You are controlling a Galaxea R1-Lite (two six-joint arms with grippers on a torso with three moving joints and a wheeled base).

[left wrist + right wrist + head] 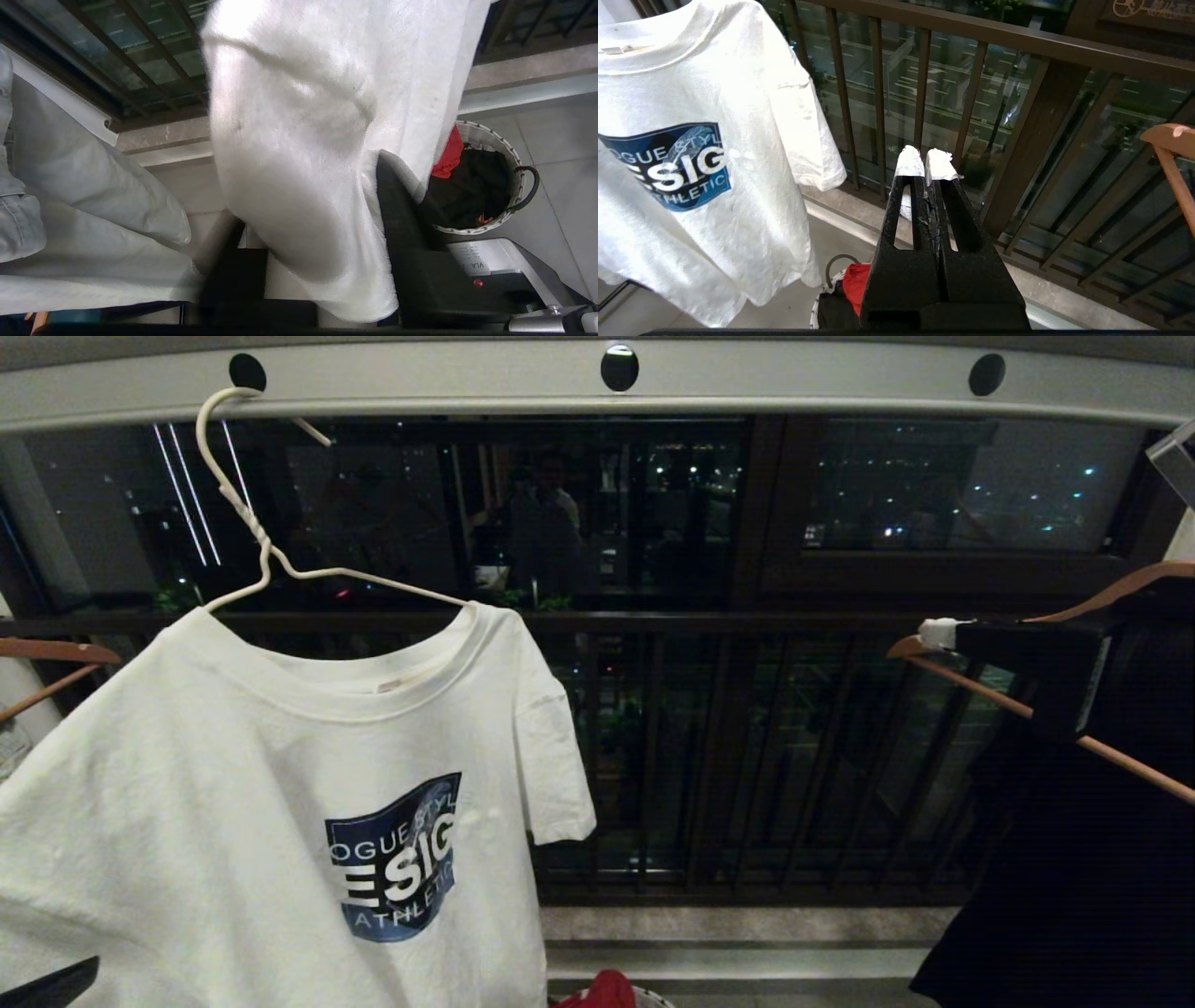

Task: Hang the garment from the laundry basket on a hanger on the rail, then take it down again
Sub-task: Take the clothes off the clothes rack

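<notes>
One white T-shirt (280,775) hangs on the wire hanger (245,537) hooked into the rail (747,383). Soft and light, best gathered near the hem. Left gripper (322,261) appears pinching its lower cloth; right gripper (928,164) sits pressed together, empty, near the balcony railing (1017,42).

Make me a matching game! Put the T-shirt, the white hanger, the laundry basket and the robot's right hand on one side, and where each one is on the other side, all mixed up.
1 T-shirt
2 white hanger
3 laundry basket
4 right hand

A down on the floor
B hooked in a hole of the rail
C near the railing, shut, empty
D hanging on the hanger

Pairs: 1-D, 2-B, 3-A, 4-C
</notes>
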